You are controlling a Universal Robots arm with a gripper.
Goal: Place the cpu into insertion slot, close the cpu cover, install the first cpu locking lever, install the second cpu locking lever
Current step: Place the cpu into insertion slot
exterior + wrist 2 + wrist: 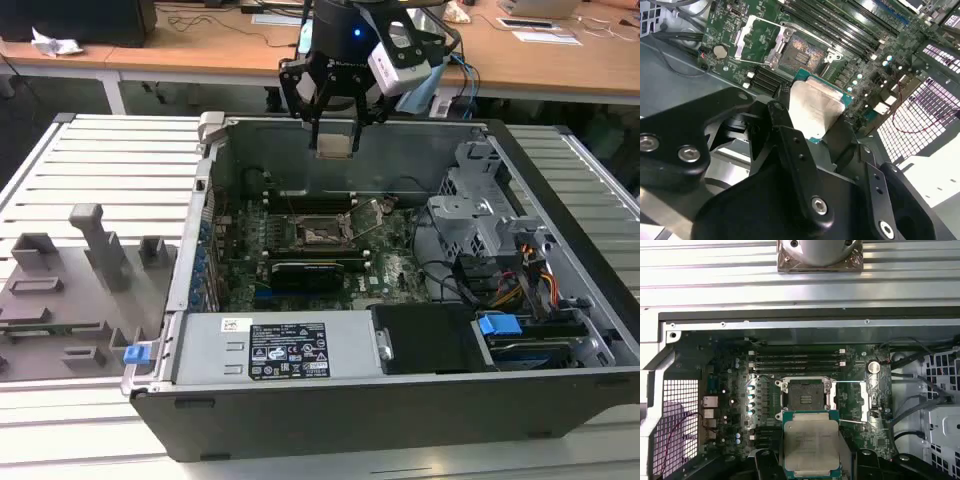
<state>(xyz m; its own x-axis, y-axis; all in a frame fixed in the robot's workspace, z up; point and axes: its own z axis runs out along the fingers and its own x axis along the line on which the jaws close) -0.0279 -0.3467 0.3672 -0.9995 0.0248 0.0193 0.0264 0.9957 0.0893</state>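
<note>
My gripper [335, 135] hangs above the open computer case, over the motherboard, shut on the cpu [334, 146]. In both wrist views the cpu [811, 446] [816, 111] is a flat square chip with a silvery top and a green edge, pinched between the black fingers [765, 466]. Below it on the motherboard lies the insertion slot [805, 399] [801, 53] [322, 235], bare and dark. The cpu cover [852, 401] [758, 40] is swung open to one side of the slot. The chip is well above the slot, not touching it.
Long memory slots [795, 360] run beside the socket. A black expansion card [315, 270] lies on the near side of it, with a power supply [275, 350] nearer still. A drive cage [490, 210] and cables fill the exterior view's right. A grey fixture tray [70, 290] sits left of the case.
</note>
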